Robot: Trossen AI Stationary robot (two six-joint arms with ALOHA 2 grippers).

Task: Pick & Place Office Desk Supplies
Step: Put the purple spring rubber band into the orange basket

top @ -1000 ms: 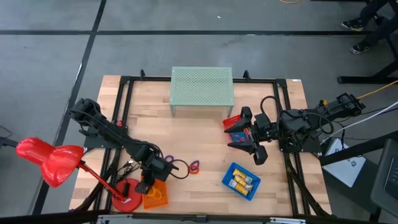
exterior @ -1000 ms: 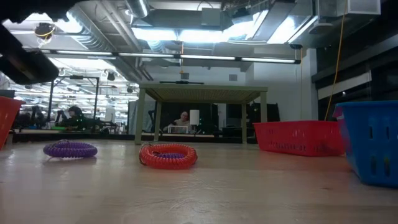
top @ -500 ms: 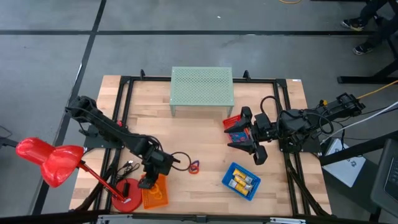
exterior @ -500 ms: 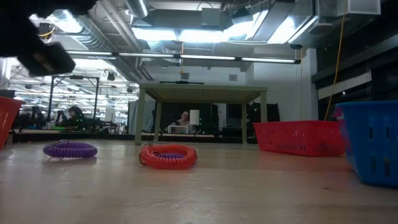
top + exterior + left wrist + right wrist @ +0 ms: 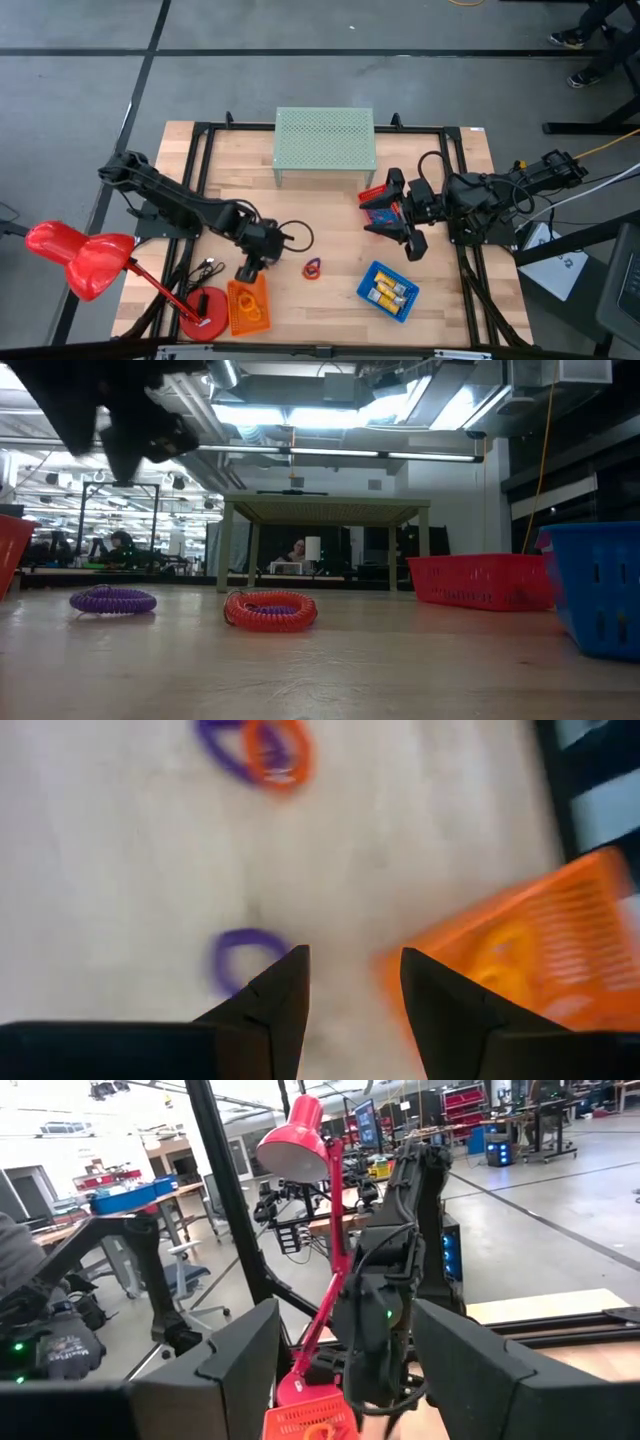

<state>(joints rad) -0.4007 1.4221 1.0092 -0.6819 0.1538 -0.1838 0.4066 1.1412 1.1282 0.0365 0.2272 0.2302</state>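
Red coil ring (image 5: 270, 610) and purple coil ring (image 5: 113, 600) flat on the wooden table (image 5: 330, 220), overlapping as a pair in the high view, near mid-table between the orange basket (image 5: 248, 306) and the blue basket (image 5: 388, 290). Another purple ring (image 5: 243, 960) just ahead of the fingertips in the left wrist view. Left gripper (image 5: 248, 270) the nearer by far, poised just above the orange basket's upper edge, fingers spread and empty, pair off to its right. Being flat loops, no long axis to align with. Right gripper (image 5: 392, 222) parked part open beside the red basket (image 5: 374, 193), well apart. Likely next: a short reach right.
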